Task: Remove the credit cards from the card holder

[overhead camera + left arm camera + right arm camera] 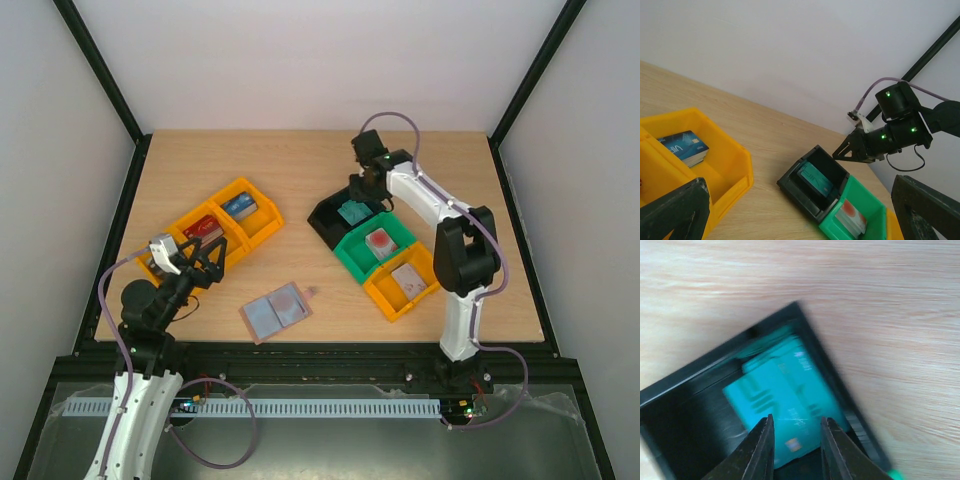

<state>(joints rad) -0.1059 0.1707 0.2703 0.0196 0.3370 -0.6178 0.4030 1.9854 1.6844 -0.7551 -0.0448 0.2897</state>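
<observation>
Right wrist view showed my outstretched right gripper (pixel 796 420), tapered dark fingers (pixel 757 452) slightly parted and empty, poised over glossy teal credit cards (pixel 780 390) in the black bin (pixel 685 412), while the card holder (pixel 276 312) lay open on the wooden table (pixel 300 170).

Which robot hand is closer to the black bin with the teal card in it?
Right. The right gripper hangs just above the black bin, over the teal card. The left gripper is far across the table, by the orange bins.
</observation>
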